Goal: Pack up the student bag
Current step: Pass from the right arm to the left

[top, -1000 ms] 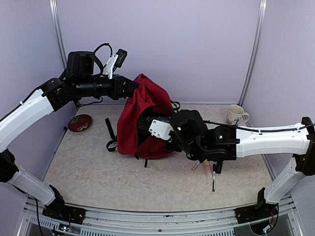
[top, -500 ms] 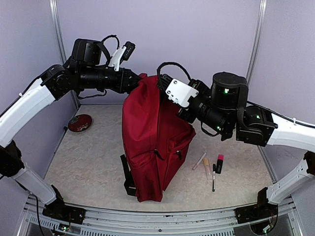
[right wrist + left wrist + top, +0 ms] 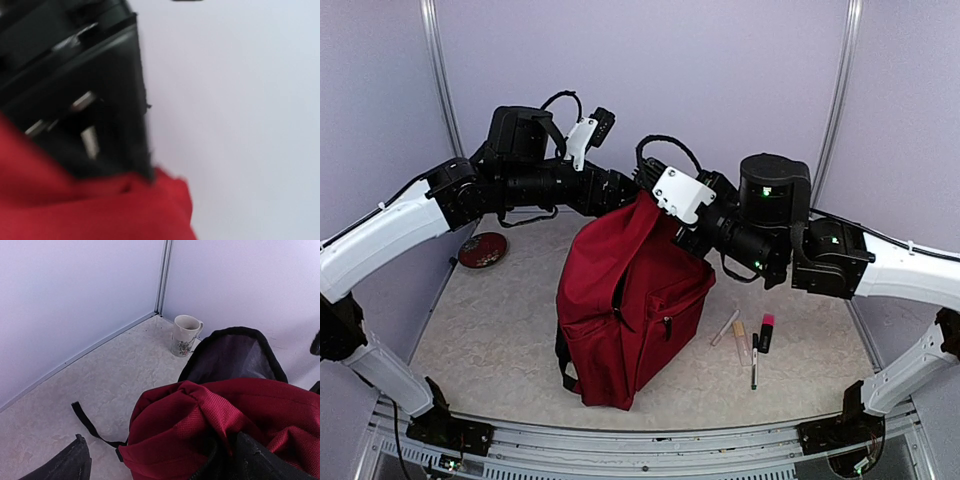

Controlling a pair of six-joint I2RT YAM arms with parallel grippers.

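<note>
Only the left wrist view showed the mug [image 3: 186, 335] by the table's [image 3: 100, 390] corner; left gripper [image 3: 160, 452] gaped, right gripper [image 3: 652, 205] pinched the student bag [image 3: 630, 300].

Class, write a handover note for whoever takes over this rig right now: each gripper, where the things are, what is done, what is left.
Left gripper: fingers open beside the top of the backpack, not clamping it.
Right gripper: shut on the backpack's top fabric, holding it up.
Backpack: upright mid-table; its top looks open.
Pens: loose on the table, right of the backpack. Mug: far corner.
Done: backpack stood up.
Left: pens go in, then probably close it.
</note>
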